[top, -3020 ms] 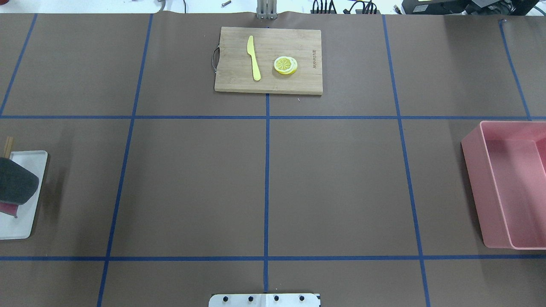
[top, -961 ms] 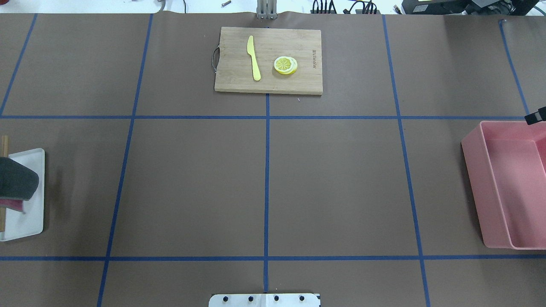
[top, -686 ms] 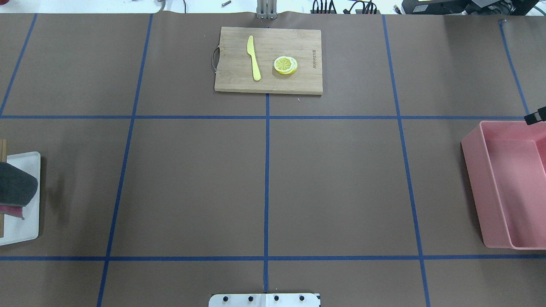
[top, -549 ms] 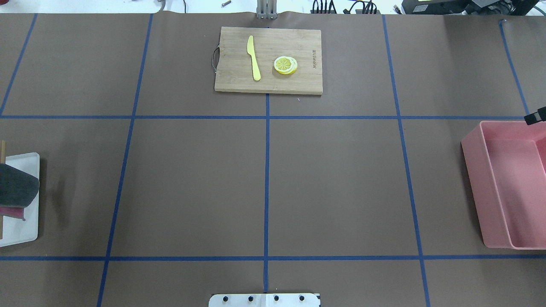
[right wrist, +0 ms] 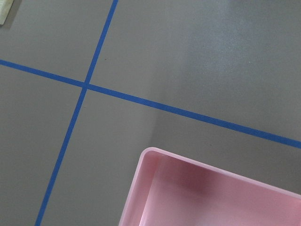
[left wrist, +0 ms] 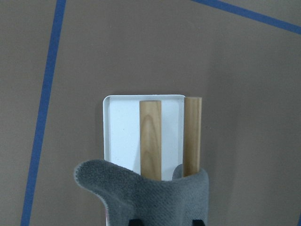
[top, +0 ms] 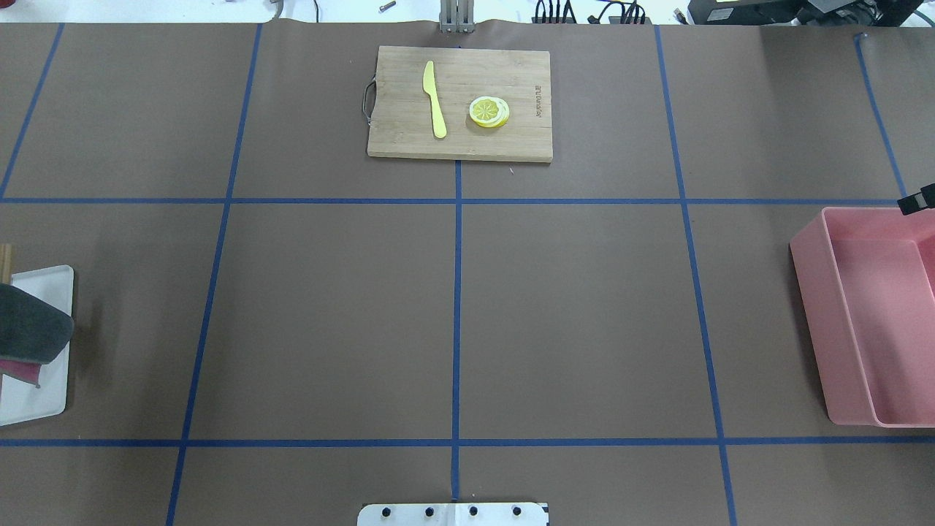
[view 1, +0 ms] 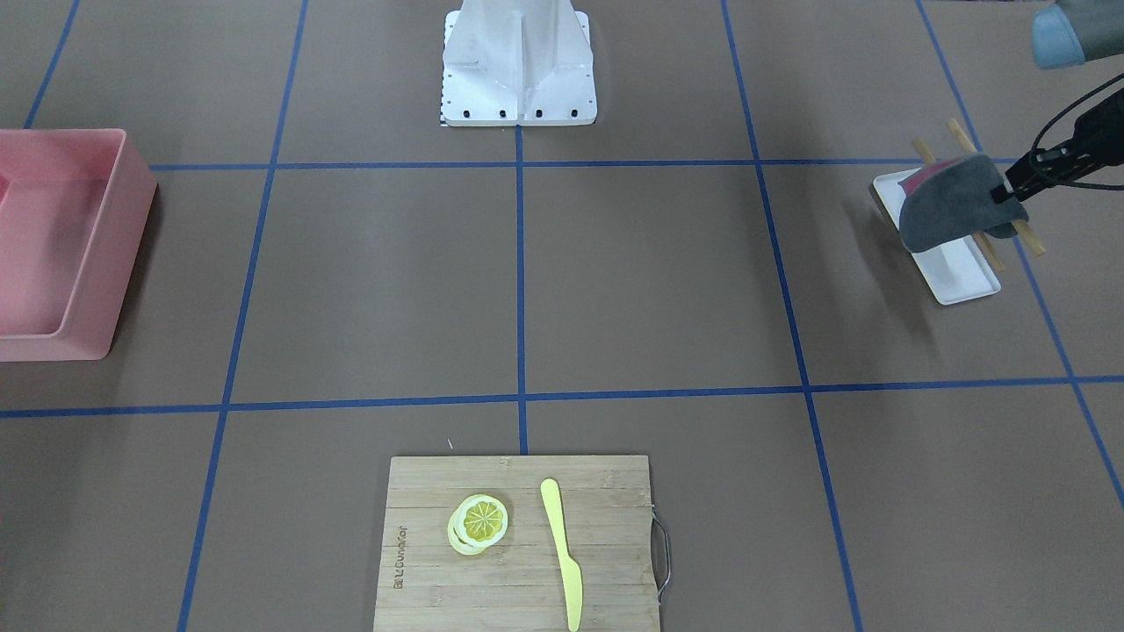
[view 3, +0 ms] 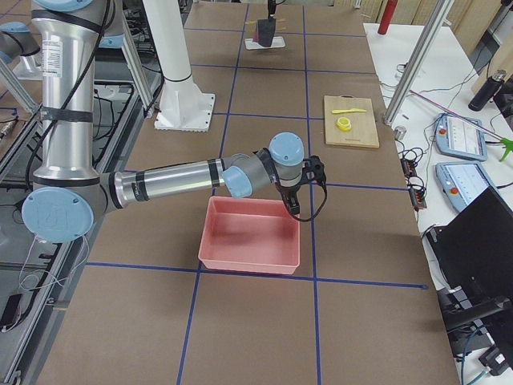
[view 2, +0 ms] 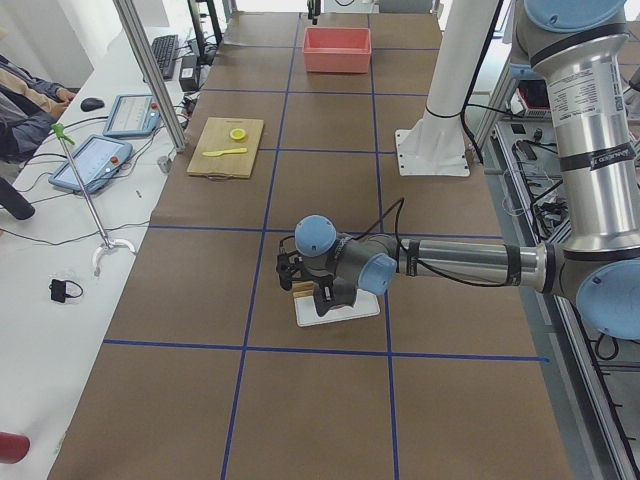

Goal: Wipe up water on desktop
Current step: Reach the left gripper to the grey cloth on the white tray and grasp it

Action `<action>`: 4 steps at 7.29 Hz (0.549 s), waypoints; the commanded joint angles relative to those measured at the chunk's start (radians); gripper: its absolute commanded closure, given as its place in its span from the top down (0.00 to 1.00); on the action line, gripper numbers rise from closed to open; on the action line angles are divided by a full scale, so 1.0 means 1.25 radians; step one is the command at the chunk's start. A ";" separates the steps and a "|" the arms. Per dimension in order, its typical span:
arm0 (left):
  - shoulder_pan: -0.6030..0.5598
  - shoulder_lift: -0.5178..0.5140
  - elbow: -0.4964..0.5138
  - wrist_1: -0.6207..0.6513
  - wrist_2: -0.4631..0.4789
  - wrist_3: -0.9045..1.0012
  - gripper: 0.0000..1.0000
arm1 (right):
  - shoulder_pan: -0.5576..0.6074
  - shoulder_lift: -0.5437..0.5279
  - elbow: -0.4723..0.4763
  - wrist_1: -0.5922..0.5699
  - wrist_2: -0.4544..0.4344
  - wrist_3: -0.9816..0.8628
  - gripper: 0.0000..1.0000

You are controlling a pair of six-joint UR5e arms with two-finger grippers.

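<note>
The brown desktop point(top: 584, 314) with its blue tape grid fills the views; I can make out no water patch on it. My left gripper point(view 1: 1005, 191) is about half open at a grey cloth point(view 1: 948, 211) with a pink underside, just above a white tray point(view 1: 961, 268) at the table's left end. In the left wrist view the cloth point(left wrist: 155, 197) hangs over the tray point(left wrist: 121, 136) and two wooden sticks point(left wrist: 150, 139). My right gripper point(top: 922, 199) shows only as a dark tip by the pink bin's far corner; I cannot tell how its jaws stand.
A bamboo cutting board point(top: 504, 142) at the far middle carries a yellow knife point(top: 435, 102) and lemon slices point(top: 489, 112). A pink bin point(top: 807, 292) stands at the right end. The robot's base plate point(view 1: 518, 61) is at the near middle.
At the left edge the cloth and the tray have shifted slightly toward the robot's side. The right gripper's dark tip has come into view at the right edge and now holds still.
</note>
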 commanded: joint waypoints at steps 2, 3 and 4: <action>-0.002 0.008 -0.002 -0.001 0.000 0.001 0.00 | 0.000 0.000 -0.003 0.000 0.000 0.000 1.00; -0.007 0.010 -0.013 0.000 -0.005 0.002 0.00 | -0.001 0.000 -0.003 0.000 0.000 0.000 1.00; -0.013 0.016 -0.028 0.000 -0.029 0.002 0.00 | -0.001 0.000 -0.003 0.000 0.000 0.000 1.00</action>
